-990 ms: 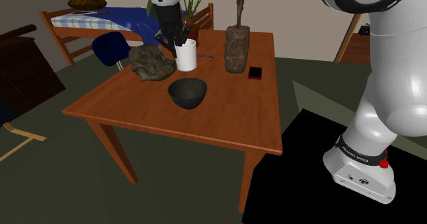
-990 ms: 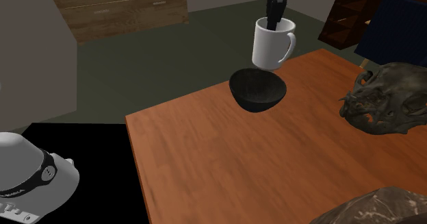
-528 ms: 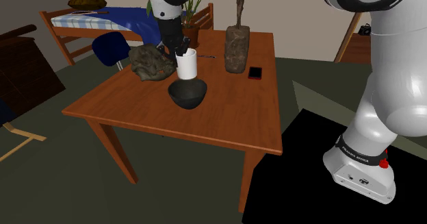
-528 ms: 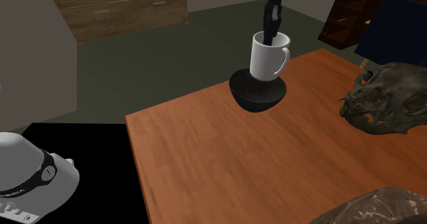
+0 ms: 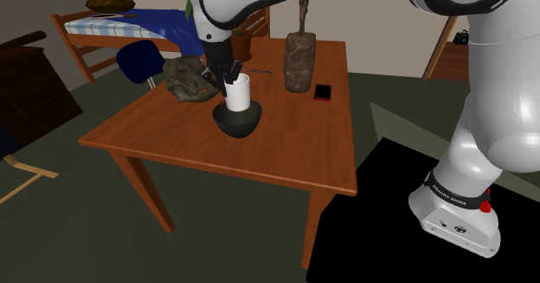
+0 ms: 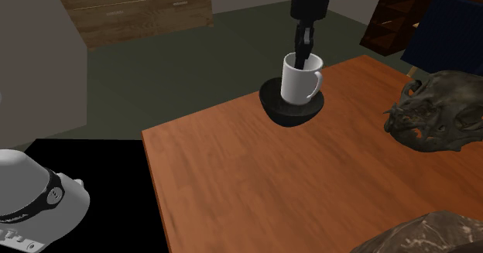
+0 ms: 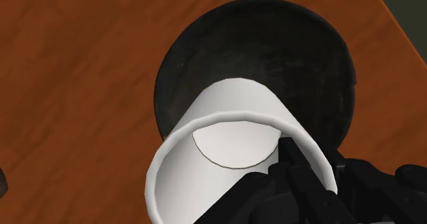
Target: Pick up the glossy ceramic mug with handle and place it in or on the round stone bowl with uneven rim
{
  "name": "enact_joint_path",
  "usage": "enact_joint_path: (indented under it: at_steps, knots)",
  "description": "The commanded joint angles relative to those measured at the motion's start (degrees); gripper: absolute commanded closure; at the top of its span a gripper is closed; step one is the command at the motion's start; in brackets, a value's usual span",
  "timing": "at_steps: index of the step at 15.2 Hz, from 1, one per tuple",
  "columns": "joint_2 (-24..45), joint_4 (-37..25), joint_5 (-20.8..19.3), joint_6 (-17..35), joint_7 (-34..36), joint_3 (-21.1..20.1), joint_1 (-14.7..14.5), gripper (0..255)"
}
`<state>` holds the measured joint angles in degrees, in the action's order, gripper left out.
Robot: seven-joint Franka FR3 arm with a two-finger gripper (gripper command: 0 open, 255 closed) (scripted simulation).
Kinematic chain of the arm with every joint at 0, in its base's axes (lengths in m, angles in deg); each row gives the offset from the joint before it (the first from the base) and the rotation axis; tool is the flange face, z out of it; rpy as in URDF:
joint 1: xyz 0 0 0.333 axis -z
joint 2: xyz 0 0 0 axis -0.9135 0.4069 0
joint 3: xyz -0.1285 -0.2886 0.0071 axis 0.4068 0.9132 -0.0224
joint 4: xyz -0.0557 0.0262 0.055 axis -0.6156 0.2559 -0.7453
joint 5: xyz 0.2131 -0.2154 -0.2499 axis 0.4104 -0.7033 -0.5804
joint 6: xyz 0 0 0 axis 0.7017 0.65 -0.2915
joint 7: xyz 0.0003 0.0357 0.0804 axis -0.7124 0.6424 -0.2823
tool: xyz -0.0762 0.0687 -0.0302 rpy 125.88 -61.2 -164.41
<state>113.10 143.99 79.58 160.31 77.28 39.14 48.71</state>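
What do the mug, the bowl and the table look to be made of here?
Mug: plain white and smooth, with no pattern. It may be glazed ceramic, but the look leaves that open.
Bowl: near-black and matt, with mottled grey flecks inside, so it looks stone-like.
Table: reddish-brown wood, shown by the streaked grain, with perhaps a light polish.

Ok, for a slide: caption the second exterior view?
Black gripper holds a white mug by its rim, just over the dark bowl on a wooden table.
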Motion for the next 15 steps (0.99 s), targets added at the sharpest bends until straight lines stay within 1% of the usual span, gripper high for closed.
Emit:
enact_joint_path:
  at_steps: [1,8,9,14,15]
  knots:
    - [0.0,0.7,0.0,0.8,0.1,0.0,0.0,255]
    - [0.1,0.7,0.0,0.8,0.1,0.0,0.0,255]
    - [0.1,0.7,0.0,0.8,0.1,0.0,0.0,0]
    - [0.1,0.7,0.0,0.8,0.1,0.0,0.0,0]
    - [-0.1,-0.9,0.0,-1.0,0.0,0.0,-0.1,0]
